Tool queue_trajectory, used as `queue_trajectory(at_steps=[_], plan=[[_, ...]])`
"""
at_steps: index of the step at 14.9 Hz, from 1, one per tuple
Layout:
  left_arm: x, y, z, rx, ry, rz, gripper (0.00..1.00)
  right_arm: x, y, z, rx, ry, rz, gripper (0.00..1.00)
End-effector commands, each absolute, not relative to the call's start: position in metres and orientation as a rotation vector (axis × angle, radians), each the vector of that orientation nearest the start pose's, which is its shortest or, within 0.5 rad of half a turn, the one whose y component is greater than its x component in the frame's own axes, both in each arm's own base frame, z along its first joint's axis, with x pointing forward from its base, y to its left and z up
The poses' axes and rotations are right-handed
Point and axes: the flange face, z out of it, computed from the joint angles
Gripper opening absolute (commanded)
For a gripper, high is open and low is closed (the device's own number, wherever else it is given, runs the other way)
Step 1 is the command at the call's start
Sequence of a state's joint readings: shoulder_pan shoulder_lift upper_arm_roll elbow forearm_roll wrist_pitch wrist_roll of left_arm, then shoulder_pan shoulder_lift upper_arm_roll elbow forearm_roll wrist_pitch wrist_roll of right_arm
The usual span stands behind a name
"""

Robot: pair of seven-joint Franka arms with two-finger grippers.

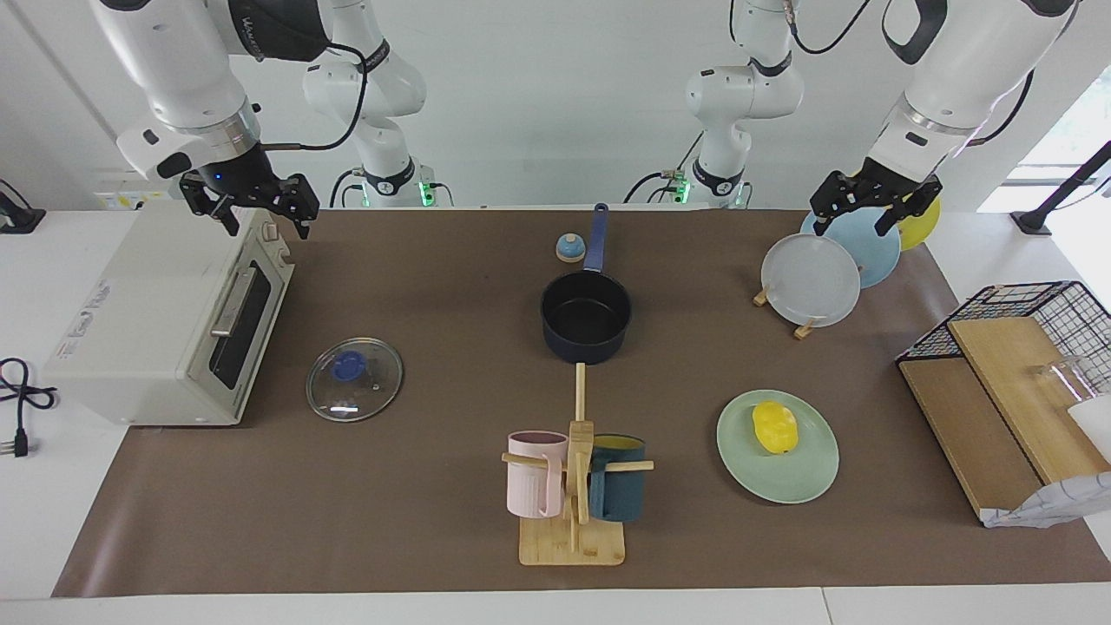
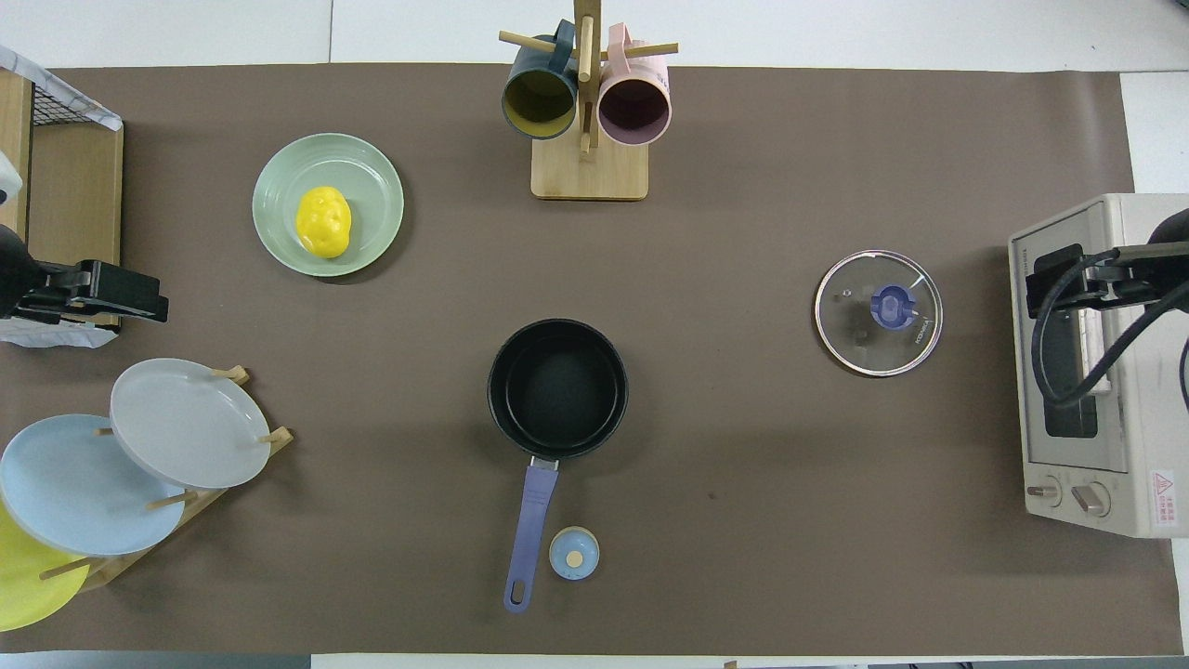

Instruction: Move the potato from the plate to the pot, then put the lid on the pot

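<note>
Red warning label on toaster oven (image 2: 1096, 362)

A matt brown paper-like sheet (image 1: 434, 521) covers the table. The pale green plate (image 2: 372, 167) looks glossy and smooth; on it, the yellow potato (image 2: 323, 221) has a lumpy, slightly shiny skin, possibly plastic. The dark pot (image 2: 557, 390) has a matt black interior. The lid (image 2: 855, 325) is clear glass with a thin metal rim. The mug tree (image 1: 573, 538) is pale unfinished wood. The toaster oven (image 1: 130, 330) has a smooth cream casing.
</note>
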State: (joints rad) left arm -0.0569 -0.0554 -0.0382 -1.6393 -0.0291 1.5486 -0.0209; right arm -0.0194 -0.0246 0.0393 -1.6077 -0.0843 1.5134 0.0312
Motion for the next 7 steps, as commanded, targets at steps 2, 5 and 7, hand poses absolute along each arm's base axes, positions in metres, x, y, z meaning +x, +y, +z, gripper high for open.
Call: queue_trajectory(at_steps=[2, 5, 7], plan=[[0.5296, -0.0576, 0.6216, -3.16, 0.151, 0.068, 1.0, 0.5396, 0.0013, 0.6193, -3.201, 0.01, 0.097, 1.0], [0.5308, -0.0569, 0.6222, -3.161, 0.153, 0.046, 1.0, 0.5397, 0.0013, 0.6194, -3.201, 0.01, 0.094, 1.0], [0.5299, -0.0554, 0.621, -3.162, 0.143, 0.051, 1.0, 0.5396, 0.0013, 0.6193, -3.201, 0.01, 0.097, 1.0]])
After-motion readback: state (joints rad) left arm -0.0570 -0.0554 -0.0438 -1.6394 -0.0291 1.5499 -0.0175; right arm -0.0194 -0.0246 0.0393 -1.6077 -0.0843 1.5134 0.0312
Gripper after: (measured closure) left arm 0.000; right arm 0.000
